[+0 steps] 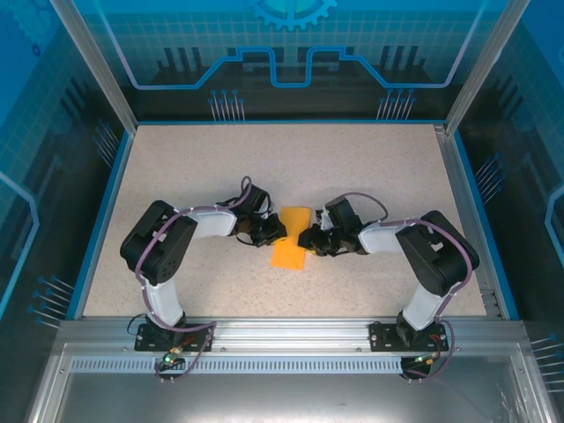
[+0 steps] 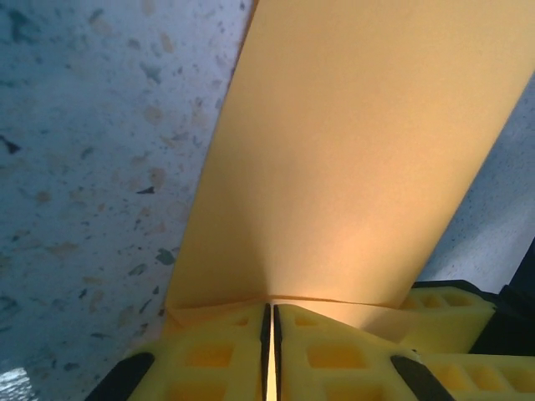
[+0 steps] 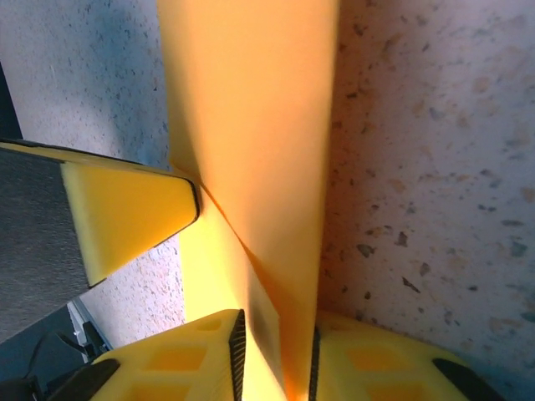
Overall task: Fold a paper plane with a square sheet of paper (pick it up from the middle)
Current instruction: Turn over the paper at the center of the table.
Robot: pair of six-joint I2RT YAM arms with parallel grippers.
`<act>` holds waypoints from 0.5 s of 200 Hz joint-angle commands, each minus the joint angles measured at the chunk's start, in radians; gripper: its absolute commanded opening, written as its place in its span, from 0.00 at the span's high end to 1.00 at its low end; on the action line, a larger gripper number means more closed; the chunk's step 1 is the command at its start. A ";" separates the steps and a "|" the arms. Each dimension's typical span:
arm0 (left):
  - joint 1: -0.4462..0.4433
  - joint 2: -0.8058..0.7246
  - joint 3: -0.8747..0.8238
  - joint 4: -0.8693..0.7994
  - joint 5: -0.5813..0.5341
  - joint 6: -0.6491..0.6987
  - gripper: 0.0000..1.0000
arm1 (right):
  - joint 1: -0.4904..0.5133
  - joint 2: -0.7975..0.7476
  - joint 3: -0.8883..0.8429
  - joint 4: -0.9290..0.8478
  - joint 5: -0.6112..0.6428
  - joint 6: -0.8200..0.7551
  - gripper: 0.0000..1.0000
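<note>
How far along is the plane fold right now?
Early. Done: the orange sheet reads as a strip, likely folded once. In hand: the left fingers pinch its edge; it runs between the right fingers, grip unclear. Still to do: no pointed nose or centre ridge yet.

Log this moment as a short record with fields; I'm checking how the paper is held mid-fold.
Paper: orange, elongated shape, mid-table between both grippers
Left gripper: shut on the paper's near edge
Right gripper: paper runs between its fingers; grip unclear
Table: speckled beige
Plane: no dart shape yet
</note>
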 commanded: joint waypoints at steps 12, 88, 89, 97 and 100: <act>0.007 -0.078 -0.011 -0.012 -0.015 -0.014 0.86 | 0.004 0.007 -0.018 0.050 -0.030 -0.050 0.78; 0.033 -0.365 -0.135 -0.088 -0.196 -0.015 0.80 | 0.003 -0.179 0.069 -0.248 0.020 -0.176 0.95; 0.034 -0.370 -0.137 -0.090 -0.199 -0.014 0.80 | 0.004 -0.184 0.071 -0.255 0.023 -0.178 0.95; 0.040 -0.405 -0.152 -0.104 -0.218 -0.013 0.78 | 0.004 -0.217 0.085 -0.319 0.046 -0.194 0.95; 0.041 -0.423 -0.157 -0.111 -0.225 -0.013 0.77 | 0.003 -0.231 0.093 -0.343 0.060 -0.201 0.95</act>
